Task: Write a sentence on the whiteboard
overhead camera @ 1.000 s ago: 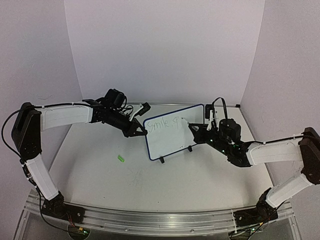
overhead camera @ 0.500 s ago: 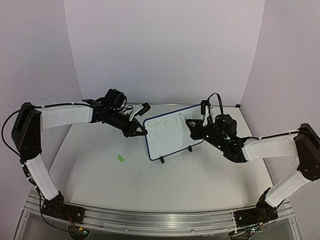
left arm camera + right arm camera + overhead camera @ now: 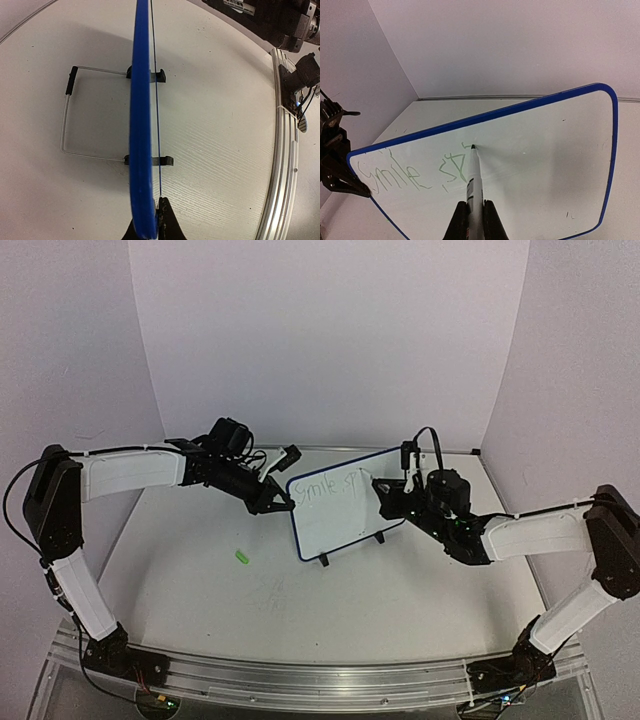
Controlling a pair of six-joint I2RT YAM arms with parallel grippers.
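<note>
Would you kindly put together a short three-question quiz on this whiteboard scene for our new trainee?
1. True or false: the left gripper is clamped on the side edge of the whiteboard.
2. What is the right gripper shut on? A) the marker B) a foot of the board C) nothing
3. Fill in: the one finished word of the green sentence reads ____.

Key: 1 true; 2 A; 3 Smile.
</note>
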